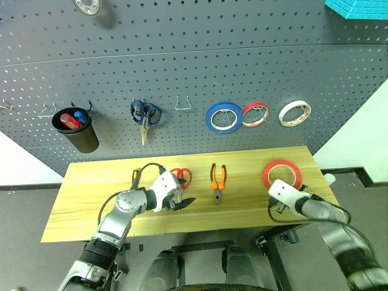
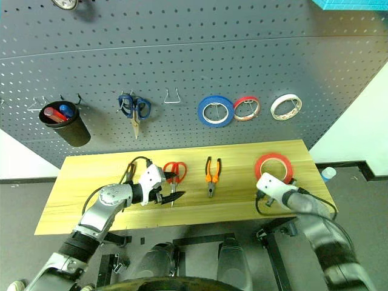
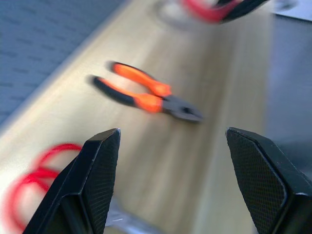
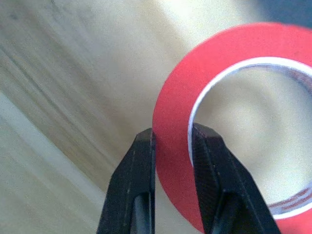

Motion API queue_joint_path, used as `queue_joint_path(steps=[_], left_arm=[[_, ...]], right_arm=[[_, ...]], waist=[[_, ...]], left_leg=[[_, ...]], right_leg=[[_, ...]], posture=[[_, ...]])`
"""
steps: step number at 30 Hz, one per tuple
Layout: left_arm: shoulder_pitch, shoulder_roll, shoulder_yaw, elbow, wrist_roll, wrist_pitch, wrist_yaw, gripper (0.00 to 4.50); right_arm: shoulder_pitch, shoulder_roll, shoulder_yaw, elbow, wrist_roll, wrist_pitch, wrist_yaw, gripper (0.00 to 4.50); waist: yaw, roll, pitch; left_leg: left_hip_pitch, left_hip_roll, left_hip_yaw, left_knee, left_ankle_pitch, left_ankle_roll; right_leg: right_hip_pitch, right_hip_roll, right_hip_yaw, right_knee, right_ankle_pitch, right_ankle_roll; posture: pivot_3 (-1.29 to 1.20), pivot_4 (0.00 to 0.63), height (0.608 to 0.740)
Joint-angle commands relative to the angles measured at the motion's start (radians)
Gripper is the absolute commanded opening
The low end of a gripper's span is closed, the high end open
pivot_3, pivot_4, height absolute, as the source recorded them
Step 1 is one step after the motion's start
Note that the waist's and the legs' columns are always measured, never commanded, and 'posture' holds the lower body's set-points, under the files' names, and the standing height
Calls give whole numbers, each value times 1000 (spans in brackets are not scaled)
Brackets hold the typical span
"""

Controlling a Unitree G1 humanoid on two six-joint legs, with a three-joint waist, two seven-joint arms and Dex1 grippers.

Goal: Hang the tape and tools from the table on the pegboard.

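Just above the table (image 1: pixel 91 200) my right gripper (image 4: pixel 173 134) is shut on the rim of the red tape (image 1: pixel 282 174), one finger outside and one inside the white core. The roll is held tilted up from the tabletop. My left gripper (image 1: pixel 185 202) is open and empty, low over the wood just in front of the red-handled scissors (image 1: pixel 180 177). It points toward the orange-and-black pliers (image 3: pixel 146 95), which lie flat mid-table. An orange screwdriver handle (image 1: pixel 136 177) peeks out behind the left wrist. The grey pegboard (image 1: pixel 182 60) rises behind the table.
Blue-handled scissors (image 1: pixel 145 115), a blue roll (image 1: pixel 224 117), a thin red roll (image 1: pixel 255 114) and a white roll (image 1: pixel 294 113) hang on the pegboard. A black cup (image 1: pixel 77 130) hangs at its left. A bare wire hook (image 1: pixel 183 103) sits between scissors and rolls.
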Motion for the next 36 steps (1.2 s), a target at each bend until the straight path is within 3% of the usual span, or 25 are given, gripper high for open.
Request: queue_joint_path(steps=[1, 6, 18, 19, 20, 28, 32, 36], left_arm=[[17, 17, 40, -31, -28, -40, 3, 3626], [19, 23, 54, -23, -42, -56, -1, 3626], [13, -2, 60, -15, -34, -75, 44, 3626], [19, -4, 60, -21, -34, -74, 48, 3626], [26, -4, 60, -27, -34, -74, 52, 3626], [81, 4, 69, -66, -46, -70, 63, 3626], [82, 18, 79, -60, -50, -63, 55, 3626], [64, 60, 80, -18, -38, -38, 30, 3626]], right_arm=[[42, -43, -8, -168, -178, -154, -213, 689], [-40, -42, -16, -208, -271, -186, -306, 689], [-365, -22, 79, 86, -205, -279, -173, 689], [-380, -20, 82, 114, -190, -291, -165, 1415], [-395, -20, 85, 136, -185, -301, -165, 1581], [-371, -34, 82, 137, -182, -326, -166, 4338], [-261, -3, 129, 65, -63, -315, 10, 4338], [-221, 115, 129, 11, 103, -114, 193, 4338]], waist=[[-4, -4, 1], [-2, -6, 2], [3, -7, 1], [3, -7, 1], [3, -7, 1], [4, -7, 1], [6, -7, 1], [-7, -7, 1]], left_leg=[[1, 0, 0, 0, 0, 0], [1, 1, 1, 3, 0, 0], [0, 2, 1, 1, 0, 0], [0, 2, 1, 1, 0, 0], [0, 2, 1, 1, 0, 0], [1, 2, 1, 1, 0, 0], [1, 2, 0, 1, 0, 0], [2, 3, 1, 1, 0, 0]], right_leg=[[0, 0, 0, 0, -1, -2], [3, 1, 1, 0, 0, -5], [3, 2, 1, -4, 5, -11], [3, 2, 1, -4, 5, -11], [3, 2, 1, -4, 5, -11], [3, 3, 2, -2, 5, -11], [3, 3, 2, -2, 5, -11], [3, 3, 2, -2, 5, -11]], posture=[[-69, 98, 740], [-77, 91, 740], [-16, 75, 740], [-3, 76, 740], [-3, 76, 740], [-7, 83, 740], [-24, 88, 740], [-48, 95, 740]])
